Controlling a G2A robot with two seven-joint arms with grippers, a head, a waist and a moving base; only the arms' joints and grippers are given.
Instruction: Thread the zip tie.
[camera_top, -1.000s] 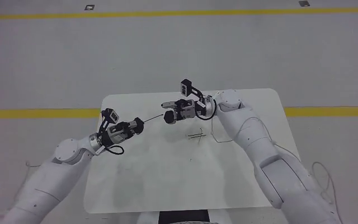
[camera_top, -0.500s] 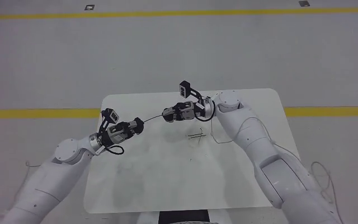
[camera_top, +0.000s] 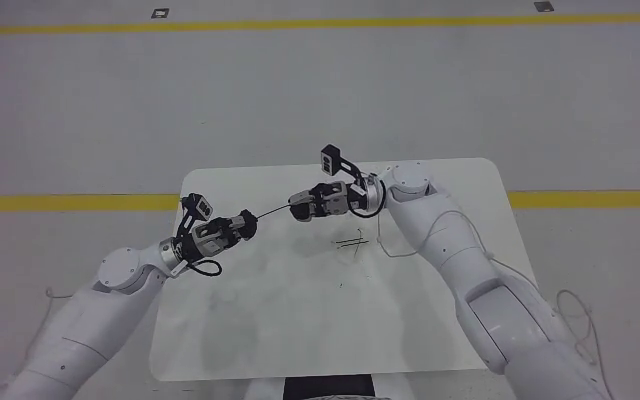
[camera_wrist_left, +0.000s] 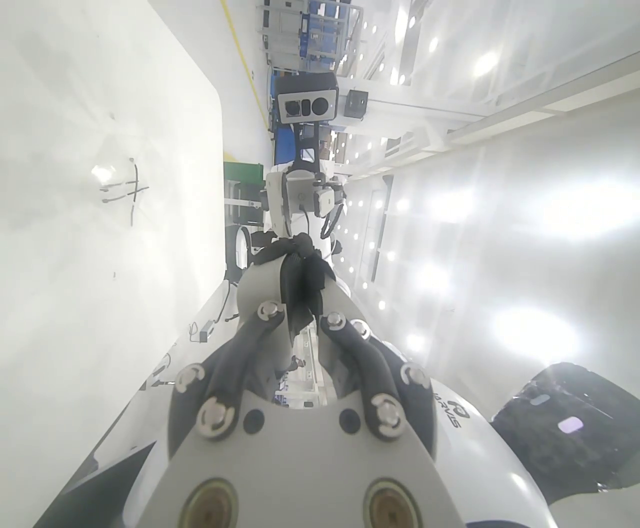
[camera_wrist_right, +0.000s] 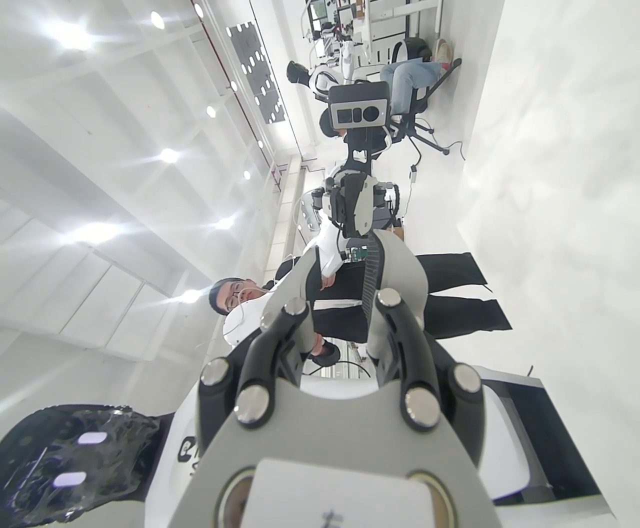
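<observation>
A thin black zip tie (camera_top: 270, 213) hangs in the air over the back part of the white table (camera_top: 300, 330). My left gripper (camera_top: 245, 225) is shut on one end of it; in the left wrist view its fingers meet (camera_wrist_left: 295, 247) on the black strap. The free end points at my right gripper (camera_top: 300, 206), which faces the left one a short way off. In the right wrist view the right gripper (camera_wrist_right: 347, 247) stands open, a gap showing between its fingers. I cannot tell whether the tie's tip touches them.
Several loose black zip ties (camera_top: 352, 242) lie crossed on the table just below the right gripper and show again (camera_wrist_left: 125, 192) in the left wrist view. A thin pale cable hangs from the right arm beside them.
The right gripper has moved left toward the zip tie's free end and its fingers have narrowed. The left arm holds still with the tie.
</observation>
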